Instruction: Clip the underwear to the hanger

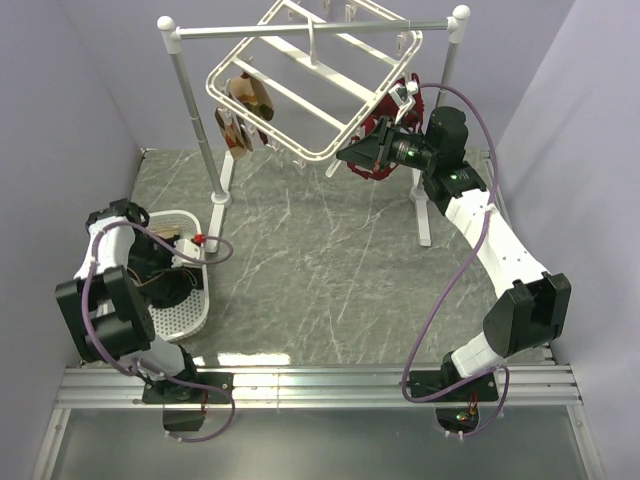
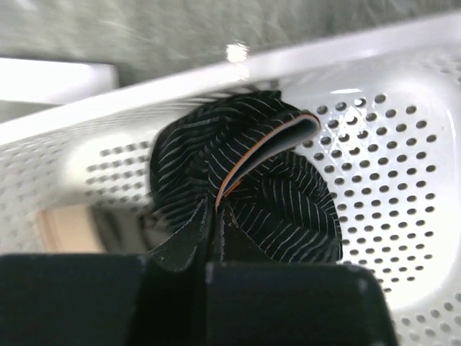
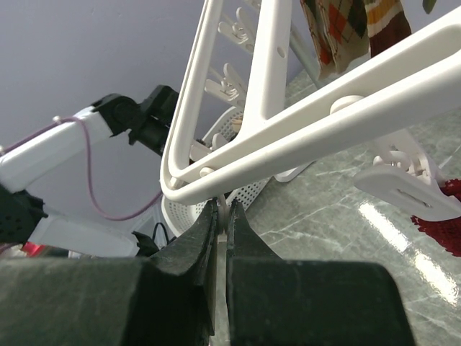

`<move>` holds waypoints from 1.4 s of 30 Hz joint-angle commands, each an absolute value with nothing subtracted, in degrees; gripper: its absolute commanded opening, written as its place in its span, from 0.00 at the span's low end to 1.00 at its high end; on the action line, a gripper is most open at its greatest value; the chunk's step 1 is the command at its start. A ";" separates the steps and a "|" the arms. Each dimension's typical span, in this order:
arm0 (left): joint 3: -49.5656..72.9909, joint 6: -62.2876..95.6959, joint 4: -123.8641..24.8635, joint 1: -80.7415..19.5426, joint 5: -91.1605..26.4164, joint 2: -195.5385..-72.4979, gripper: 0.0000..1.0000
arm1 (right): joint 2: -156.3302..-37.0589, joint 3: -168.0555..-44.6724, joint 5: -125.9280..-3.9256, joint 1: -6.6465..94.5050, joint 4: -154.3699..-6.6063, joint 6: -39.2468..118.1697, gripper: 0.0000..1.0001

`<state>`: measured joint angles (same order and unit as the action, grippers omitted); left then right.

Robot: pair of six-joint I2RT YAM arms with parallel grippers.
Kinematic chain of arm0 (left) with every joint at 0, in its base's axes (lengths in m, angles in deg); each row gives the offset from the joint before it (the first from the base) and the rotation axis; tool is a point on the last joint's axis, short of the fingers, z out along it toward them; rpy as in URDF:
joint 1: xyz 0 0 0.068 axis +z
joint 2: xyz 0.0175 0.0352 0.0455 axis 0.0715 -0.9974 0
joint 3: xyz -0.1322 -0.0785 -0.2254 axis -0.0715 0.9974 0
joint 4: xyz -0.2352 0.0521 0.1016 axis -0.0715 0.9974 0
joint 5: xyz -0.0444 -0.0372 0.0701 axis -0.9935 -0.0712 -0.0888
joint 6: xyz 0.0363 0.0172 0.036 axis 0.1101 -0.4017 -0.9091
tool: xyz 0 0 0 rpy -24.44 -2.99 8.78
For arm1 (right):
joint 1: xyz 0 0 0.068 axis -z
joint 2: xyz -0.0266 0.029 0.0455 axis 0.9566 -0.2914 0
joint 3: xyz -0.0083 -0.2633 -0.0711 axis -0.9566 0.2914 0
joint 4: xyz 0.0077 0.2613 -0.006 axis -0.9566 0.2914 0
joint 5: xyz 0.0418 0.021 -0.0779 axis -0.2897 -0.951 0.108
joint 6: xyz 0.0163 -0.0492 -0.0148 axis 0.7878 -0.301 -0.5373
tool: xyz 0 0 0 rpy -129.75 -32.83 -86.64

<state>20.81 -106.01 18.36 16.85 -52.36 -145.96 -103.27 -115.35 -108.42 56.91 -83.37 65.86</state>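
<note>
Black pinstriped underwear (image 2: 274, 194) lay bunched in white perforated basket (image 2: 410, 187), no clear long axis, its orange-edged fold running up-right. Left gripper (image 2: 216, 241) pinched its fabric; overhead view hid this. Right gripper (image 3: 222, 216), jaws pressed together, nipped a corner of the tilted hanger (image 3: 302, 137) under the rail (image 1: 310, 28).

Pale lilac walls (image 1: 60, 100), grey marbled tabletop (image 1: 330, 265), bright reflections (image 3: 380, 216)
</note>
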 commanded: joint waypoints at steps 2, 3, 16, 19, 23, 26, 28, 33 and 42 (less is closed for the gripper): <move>16.04 -100.44 24.75 13.84 -57.76 -137.99 0.00 | -104.30 -118.71 -107.82 56.97 -85.39 66.40 0.00; 15.42 -98.69 25.54 13.48 -58.29 -136.24 0.00 | -104.47 -118.71 -107.91 56.97 -85.56 66.74 0.00; 12.84 -78.38 26.70 5.92 -51.99 -128.22 0.00 | -104.65 -119.32 -108.17 56.89 -87.68 68.68 0.00; 14.27 -75.38 27.12 6.27 -48.03 -129.71 0.00 | -104.38 -119.67 -108.17 56.97 -86.71 67.63 0.00; 8.92 -67.44 31.09 5.05 -49.77 -132.17 0.00 | -104.03 -119.06 -108.35 56.89 -86.79 67.45 0.00; 4.79 -61.26 31.27 1.36 -49.43 -132.18 0.00 | -104.12 -119.41 -108.35 56.80 -87.23 67.80 0.00; 2.25 -58.35 31.35 -2.32 -49.60 -131.13 0.00 | -104.64 -119.85 -108.44 56.88 -87.06 67.98 0.00; -4.70 -48.41 31.09 -9.10 -53.38 -131.56 0.00 | -105.00 -121.34 -108.09 56.71 -86.62 67.89 0.00; -12.96 -38.14 30.22 -23.06 -54.17 -132.52 0.00 | -104.03 -120.47 -107.91 56.53 -87.41 67.98 0.00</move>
